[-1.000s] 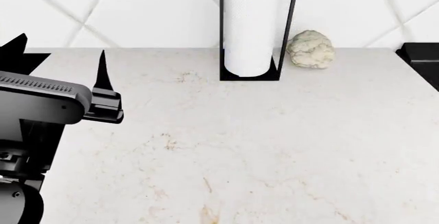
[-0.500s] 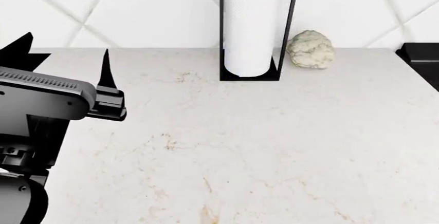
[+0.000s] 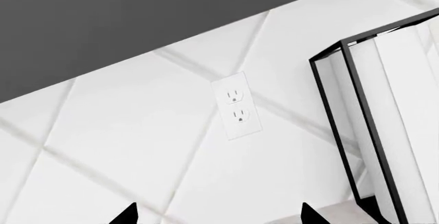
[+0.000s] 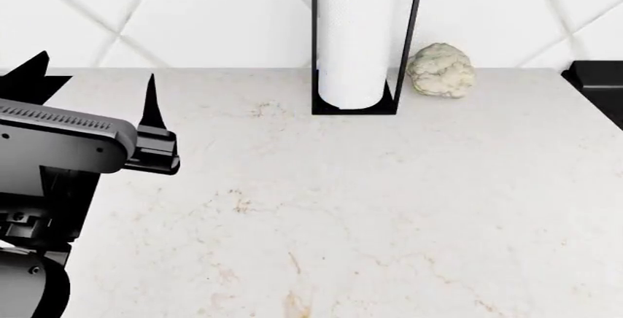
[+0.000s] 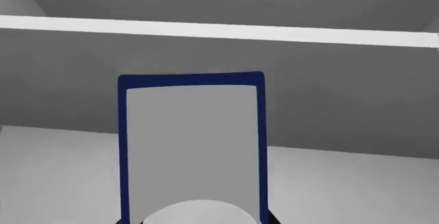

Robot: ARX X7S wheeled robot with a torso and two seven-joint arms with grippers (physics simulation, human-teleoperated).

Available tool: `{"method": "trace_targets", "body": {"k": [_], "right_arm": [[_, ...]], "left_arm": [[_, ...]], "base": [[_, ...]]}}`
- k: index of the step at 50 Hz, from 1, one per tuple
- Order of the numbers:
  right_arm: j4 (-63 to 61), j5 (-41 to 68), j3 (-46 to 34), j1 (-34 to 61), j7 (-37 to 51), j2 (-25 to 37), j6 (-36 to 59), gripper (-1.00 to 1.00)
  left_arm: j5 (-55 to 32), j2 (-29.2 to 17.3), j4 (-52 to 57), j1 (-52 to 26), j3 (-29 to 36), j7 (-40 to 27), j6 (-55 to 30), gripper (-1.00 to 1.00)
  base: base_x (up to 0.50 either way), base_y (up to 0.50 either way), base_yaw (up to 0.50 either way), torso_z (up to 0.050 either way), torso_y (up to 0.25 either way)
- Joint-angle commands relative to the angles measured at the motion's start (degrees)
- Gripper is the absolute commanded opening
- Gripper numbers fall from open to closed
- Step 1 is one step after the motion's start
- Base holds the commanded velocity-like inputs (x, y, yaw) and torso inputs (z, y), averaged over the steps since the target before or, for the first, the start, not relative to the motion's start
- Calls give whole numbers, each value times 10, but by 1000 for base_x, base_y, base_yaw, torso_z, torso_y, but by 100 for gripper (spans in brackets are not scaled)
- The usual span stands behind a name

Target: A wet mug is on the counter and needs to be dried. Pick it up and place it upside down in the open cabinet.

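Note:
In the right wrist view the mug (image 5: pixel 192 147) fills the middle: dark blue walls around a pale grey inside, with a whitish rounded end close to the camera. My right gripper (image 5: pixel 194 221) is shut on it; only black finger tips show at either side of its near end. Behind the mug are the grey walls and floor of the cabinet (image 5: pixel 357 106), with a pale shelf edge above. My left gripper (image 4: pixel 93 77) hovers open over the counter (image 4: pixel 389 208) at the left, nothing between its fingers. The head view shows neither the mug nor the right gripper.
A white paper-towel roll (image 4: pixel 355 33) in a black frame stands at the back of the counter, a pale lumpy cauliflower (image 4: pixel 441 70) beside it. A black stovetop corner (image 4: pixel 599 88) shows at the right edge. A wall outlet (image 3: pixel 237 106) faces the left wrist.
The left gripper has drifted slightly to the right over the counter. Nothing else in the head view has moved.

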Motion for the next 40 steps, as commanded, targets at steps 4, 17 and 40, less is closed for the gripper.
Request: {"method": "trace_targets", "body": {"k": [4, 17, 40], "right_arm": [[111, -31, -18, 17, -45, -39, -19, -100], [209, -44, -28, 19, -73, -61, -47, -100], [264, -76, -12, -6, -85, -72, -46, -100]], "left_arm": [[-3, 0, -3, 11, -6, -1, 9, 100], [-14, 11, -5, 21, -14, -3, 10, 100], [-22, 5, 3, 33, -27, -5, 10, 100]], "base": [[0, 0, 0, 0, 0], [0, 0, 0, 0, 0], [0, 0, 0, 0, 0]]}}
